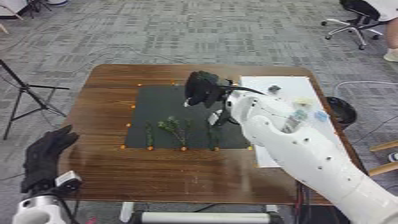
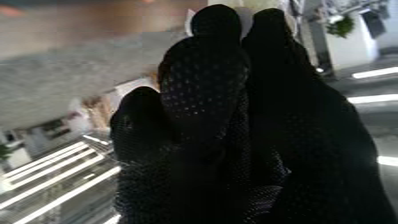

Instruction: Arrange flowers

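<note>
Black fabric-gloved right hand (image 1: 205, 88): fingers pinching pale item (image 2: 258, 4), kind unclear | near fingertips: green branching leafy sprig (image 1: 174, 128), splayed | black-gloved left hand (image 1: 42, 156): fingers extended, empty

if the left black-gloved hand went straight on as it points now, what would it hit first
Probably nothing: the left hand looks free to pass over the grey carpet, but might graze the brown wooden table; depth is unclear.

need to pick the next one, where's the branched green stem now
In the head view, the branched green stem lies on the dark mat, left of the robot's right arm, between two thinner green stems.
</note>
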